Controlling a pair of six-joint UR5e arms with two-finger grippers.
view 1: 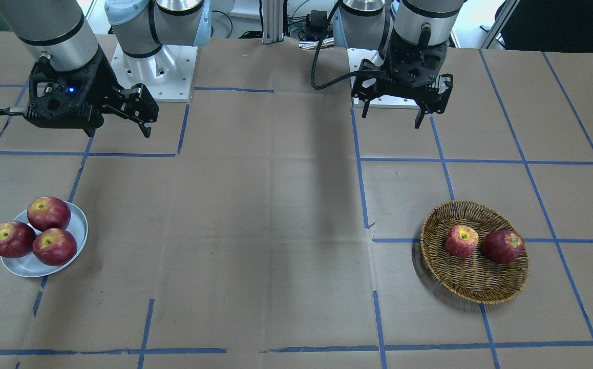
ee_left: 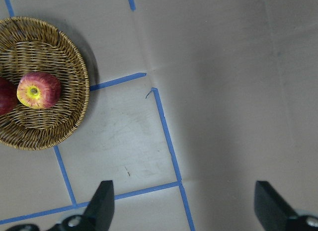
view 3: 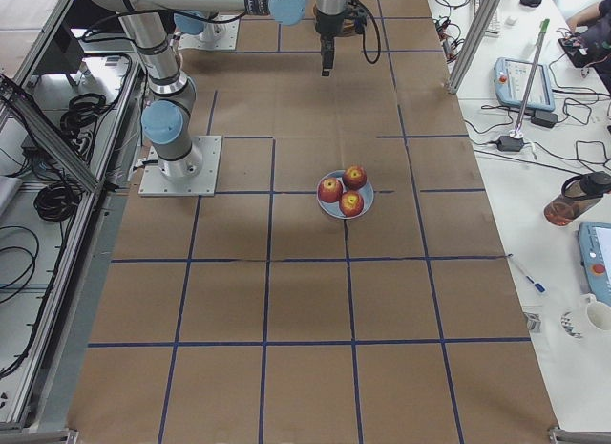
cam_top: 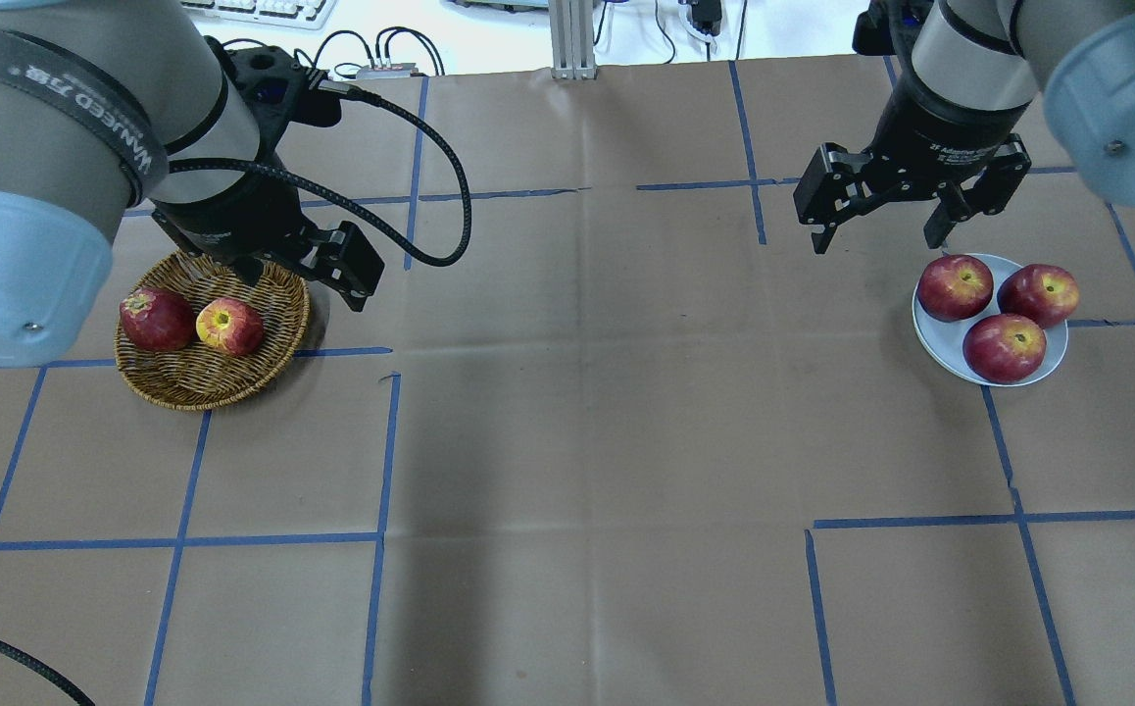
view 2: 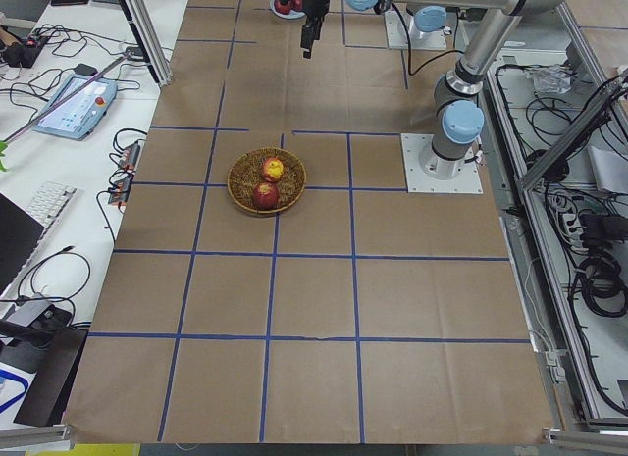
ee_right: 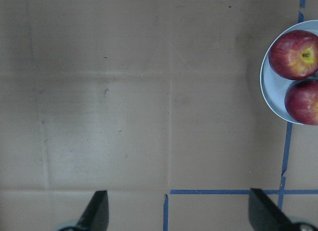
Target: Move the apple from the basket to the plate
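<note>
The apple (cam_top: 229, 327) lies open from above in the basket (cam_top: 185, 392), with bare wicker around it except where a dark apple (cam_top: 156, 319) sits just beside it on the robot's left. Wide bare table (cam_top: 587, 392) runs to the plate (cam_top: 932, 333), where three dark apples (cam_top: 1005, 347) leave only a rim crescent free

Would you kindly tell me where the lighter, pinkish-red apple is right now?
In the overhead view, the apple lies in the basket at that view's left, on the robot's left side, just right of a darker apple.
</note>
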